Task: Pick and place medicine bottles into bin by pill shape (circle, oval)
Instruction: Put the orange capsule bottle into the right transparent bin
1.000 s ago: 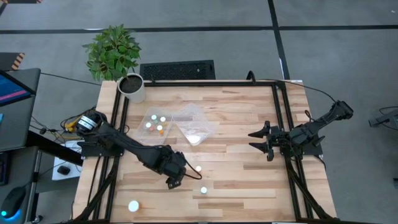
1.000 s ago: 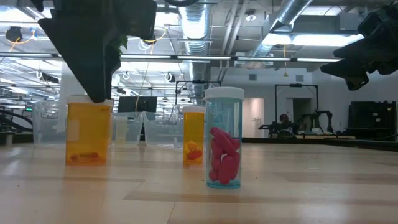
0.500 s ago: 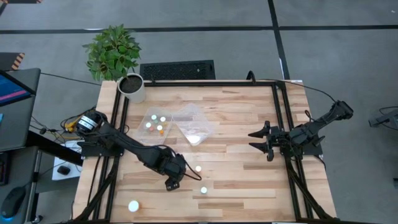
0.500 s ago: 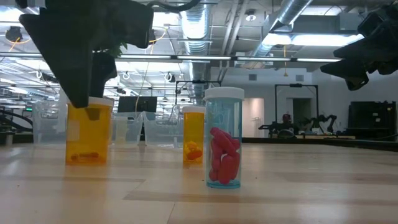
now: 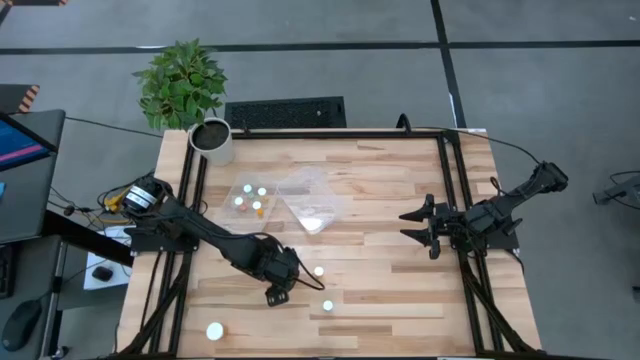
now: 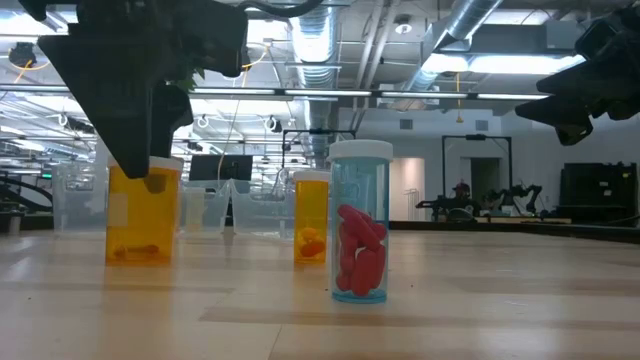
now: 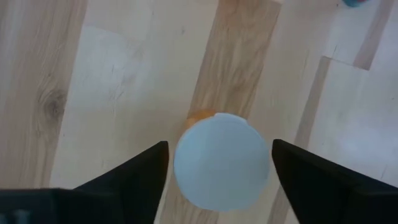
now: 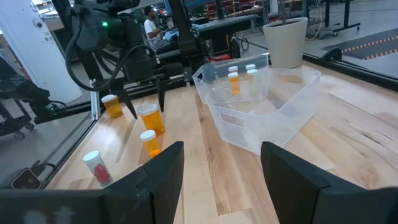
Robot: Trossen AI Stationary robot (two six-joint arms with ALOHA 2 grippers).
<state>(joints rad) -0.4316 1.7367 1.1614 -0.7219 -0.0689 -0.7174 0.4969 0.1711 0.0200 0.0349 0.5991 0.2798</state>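
The left gripper (image 5: 277, 293) hung over the near-left part of the counter (image 5: 390, 190), its fingers (image 7: 124, 180) spread on either side of an orange bottle (image 7: 222, 160) that stood upright below it — not yet touching the white cap in the left wrist view. In the low view that same bottle (image 6: 142, 212) sat under the dark gripper (image 6: 140, 175).

A second orange bottle (image 5: 319, 271) stood just beside it, and a clear bottle with pink pills (image 6: 359, 223) stood nearer the counter's front edge. Another white-capped bottle (image 5: 214, 331) sat at the near-left corner.

Two clear bins (image 8: 273, 106) lay side by side toward the back; the left one (image 5: 240, 187) held several bottles. The right gripper (image 5: 412, 225) waited over the right side — fingers apart, holding nothing.
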